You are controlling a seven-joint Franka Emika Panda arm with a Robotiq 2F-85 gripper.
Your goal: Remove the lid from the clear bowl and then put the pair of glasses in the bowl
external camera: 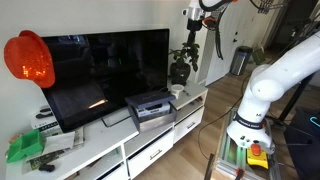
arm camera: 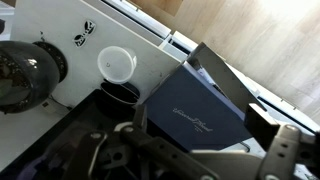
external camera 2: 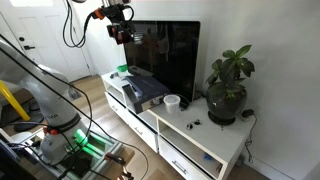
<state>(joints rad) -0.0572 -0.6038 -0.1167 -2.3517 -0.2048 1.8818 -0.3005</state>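
Our fingers [external camera 2: 121,33] hang high over the worktop [arm camera: 145,45], wide open in the wrist view. Below sits the box [arm camera: 195,115]. Just beyond it is the bowl [arm camera: 116,64], lid seemingly on, then the glasses [arm camera: 84,33]. We're approaching for the lid: next, descend and centre over that bowl.

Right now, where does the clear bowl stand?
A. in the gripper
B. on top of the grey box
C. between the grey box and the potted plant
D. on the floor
C: the clear bowl sits on the white stand, grey box on one side, potted plant on the other.
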